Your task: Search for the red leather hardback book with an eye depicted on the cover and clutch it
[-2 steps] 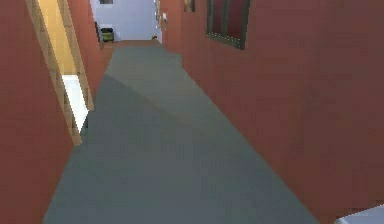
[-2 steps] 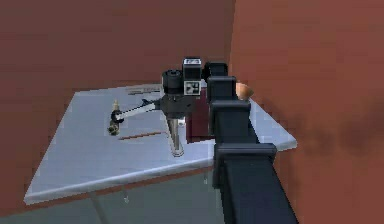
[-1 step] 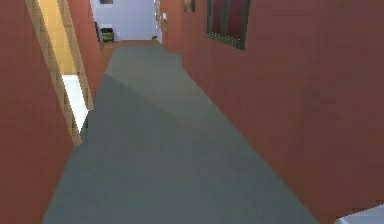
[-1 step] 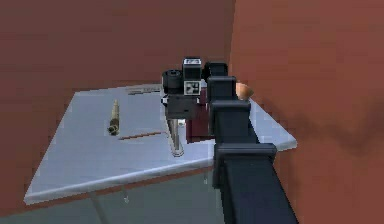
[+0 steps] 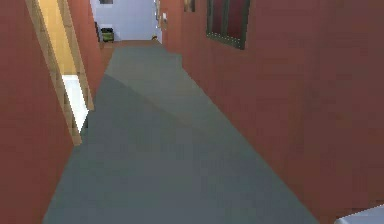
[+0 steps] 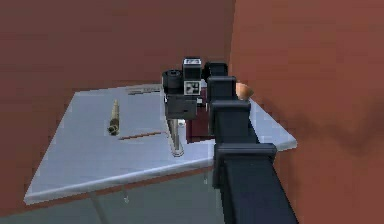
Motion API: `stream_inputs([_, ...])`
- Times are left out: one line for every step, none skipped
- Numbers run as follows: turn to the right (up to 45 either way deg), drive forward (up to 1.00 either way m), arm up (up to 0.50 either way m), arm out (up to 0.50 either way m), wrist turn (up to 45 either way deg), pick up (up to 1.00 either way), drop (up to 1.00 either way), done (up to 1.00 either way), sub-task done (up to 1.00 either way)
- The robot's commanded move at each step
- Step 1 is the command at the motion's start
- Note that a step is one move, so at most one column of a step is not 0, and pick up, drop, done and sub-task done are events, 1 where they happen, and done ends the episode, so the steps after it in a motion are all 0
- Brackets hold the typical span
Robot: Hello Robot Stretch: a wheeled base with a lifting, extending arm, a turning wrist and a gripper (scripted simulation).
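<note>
1. Arm side view, nearest: arm point(image 6: 245, 165), a dark square bar rising from the bottom edge out over the bench point(image 6: 70, 160), a pale grey top with a thin edge.
2. Jaws: the dark body and thin fingers point(image 6: 178, 135) point down at the bench top, just left of the bar. Things lie on the bench at and behind them, so it cannot be told whether they hold anything, nor how they stand.
3. Dark red slab point(image 6: 201, 124): book-like in colour. It lies flat on the bench between the fingers and the bar, partly hidden by both. The cover cannot be made out.
4. Brown stick point(image 6: 115, 117): pencil-like, lying on the bench well left of the jaws.
5. White squares point(image 6: 185, 85) with black marks, above the fingers.
6. Orange lump point(image 6: 243, 91), at the bench's far side beside the bar; too small to name.
7. Red-brown wall point(image 6: 100, 40) behind the bench.

Forward view:
8. Grey-green carpet point(image 5: 170, 150), running along a corridor between red-brown walls.
9. Pale corner point(image 5: 362, 215) at the lower right edge.
10. Wood-framed doorway point(image 5: 62, 75) on the left.
11. Dark framed panel point(image 5: 228, 22) on the right-hand wall.
12. Pale room point(image 5: 128, 15) at the far end, with a small dark and yellow thing point(image 5: 105, 33) at its left.
</note>
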Motion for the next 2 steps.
stream_inputs([0.0, 0.00, 0.00, 0.00, 0.0, 1.00, 0.00, 0.00, 0.00])
stream_inputs([0.0, 0.00, 0.00, 0.00, 0.0, 0.00, 0.00, 1.00, 0.00])
